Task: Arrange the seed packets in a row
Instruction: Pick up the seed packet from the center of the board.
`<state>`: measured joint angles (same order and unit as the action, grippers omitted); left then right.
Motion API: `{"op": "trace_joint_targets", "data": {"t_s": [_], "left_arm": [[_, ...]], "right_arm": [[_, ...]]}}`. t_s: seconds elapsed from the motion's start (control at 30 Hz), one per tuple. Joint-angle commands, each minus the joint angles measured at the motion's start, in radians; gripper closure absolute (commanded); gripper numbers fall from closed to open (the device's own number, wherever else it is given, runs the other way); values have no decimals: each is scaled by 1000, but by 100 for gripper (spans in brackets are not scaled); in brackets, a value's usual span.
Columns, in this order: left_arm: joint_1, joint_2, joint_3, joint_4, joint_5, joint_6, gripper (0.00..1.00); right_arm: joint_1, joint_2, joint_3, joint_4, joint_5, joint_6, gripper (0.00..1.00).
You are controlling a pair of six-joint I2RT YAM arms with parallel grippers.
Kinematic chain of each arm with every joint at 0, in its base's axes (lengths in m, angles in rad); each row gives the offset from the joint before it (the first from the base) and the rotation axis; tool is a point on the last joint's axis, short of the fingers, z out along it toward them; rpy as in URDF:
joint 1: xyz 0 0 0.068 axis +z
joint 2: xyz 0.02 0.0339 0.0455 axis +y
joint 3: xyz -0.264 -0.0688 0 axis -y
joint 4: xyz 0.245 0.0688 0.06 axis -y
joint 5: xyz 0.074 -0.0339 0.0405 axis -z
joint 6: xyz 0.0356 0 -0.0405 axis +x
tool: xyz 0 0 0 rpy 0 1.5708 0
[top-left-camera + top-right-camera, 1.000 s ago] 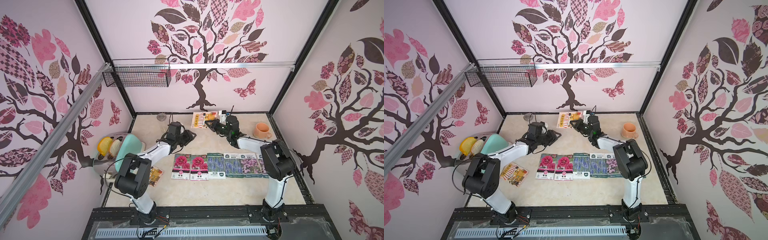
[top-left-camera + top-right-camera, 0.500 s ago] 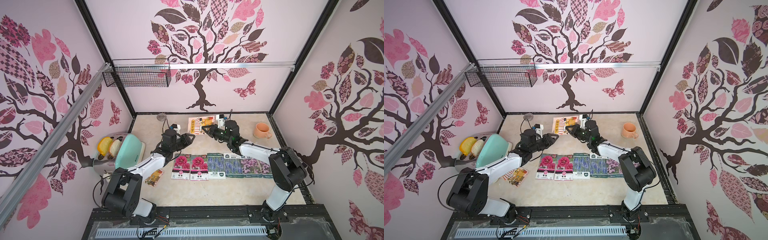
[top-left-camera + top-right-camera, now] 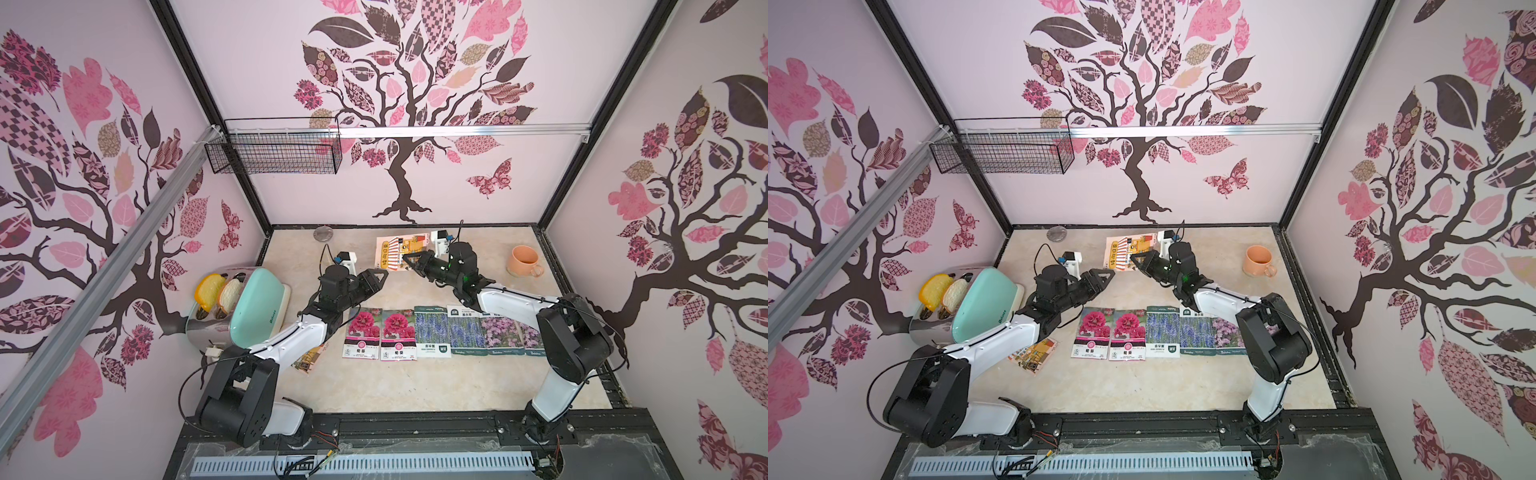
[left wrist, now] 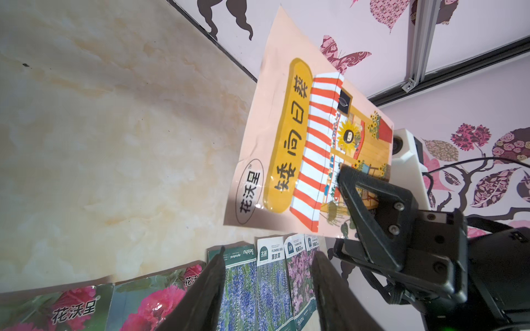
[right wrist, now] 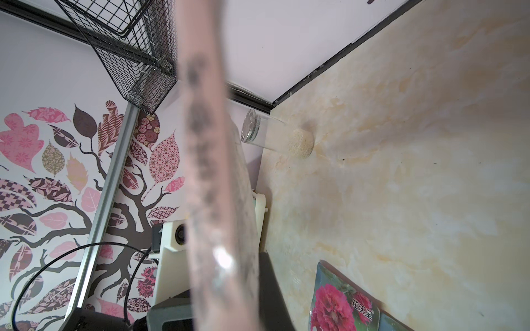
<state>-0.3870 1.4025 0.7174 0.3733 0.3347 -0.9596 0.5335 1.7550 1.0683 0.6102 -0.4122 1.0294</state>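
Six seed packets lie side by side in a row on the table: two red-pink flower ones [image 3: 363, 338] [image 3: 399, 340], two lavender ones [image 3: 432, 332] [image 3: 464, 334] and two pink-purple ones [image 3: 500, 336], the last partly under my right arm. An orange shop-print packet [image 3: 397, 253] [image 4: 301, 143] hangs tilted above the table's back, with my right gripper [image 3: 409, 261] [image 3: 1136, 259] shut on its corner. In the right wrist view it [image 5: 209, 172] shows edge-on and blurred. Another orange packet [image 3: 1034, 353] lies left of the row, partly under my left arm. My left gripper [image 3: 382, 275] [image 4: 266, 258] is open and empty, just left of the held packet.
A mint toaster [image 3: 245, 307] with bread slices stands at the left edge. A peach mug [image 3: 521, 259] sits at the back right. A small glass jar [image 3: 323, 234] stands by the back wall. A wire basket [image 3: 274, 153] hangs on the wall above.
My right gripper has carried the orange packet a little left and forward. My left arm's elbow has swung left, and its jaws have spread slightly wider.
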Motion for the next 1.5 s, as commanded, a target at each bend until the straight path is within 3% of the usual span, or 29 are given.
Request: {"op": "trace_joint_targets", "data": {"t_s": [0.0, 0.33, 0.47, 0.83, 1.47], "left_arm": [[-3, 31, -13, 122, 3, -37, 49], [-3, 69, 1, 157, -24, -6, 50], [-3, 81, -14, 248, -63, 0, 51], [-3, 124, -11, 397, -18, -32, 54], [-1, 104, 37, 331, -15, 9, 59]], "right_arm": [[18, -3, 3, 15, 4, -5, 100], [28, 8, 9, 19, -42, 8, 100], [50, 14, 6, 21, -57, 15, 100], [62, -6, 11, -7, -57, 15, 100], [63, -19, 20, -40, -103, 11, 100]]}}
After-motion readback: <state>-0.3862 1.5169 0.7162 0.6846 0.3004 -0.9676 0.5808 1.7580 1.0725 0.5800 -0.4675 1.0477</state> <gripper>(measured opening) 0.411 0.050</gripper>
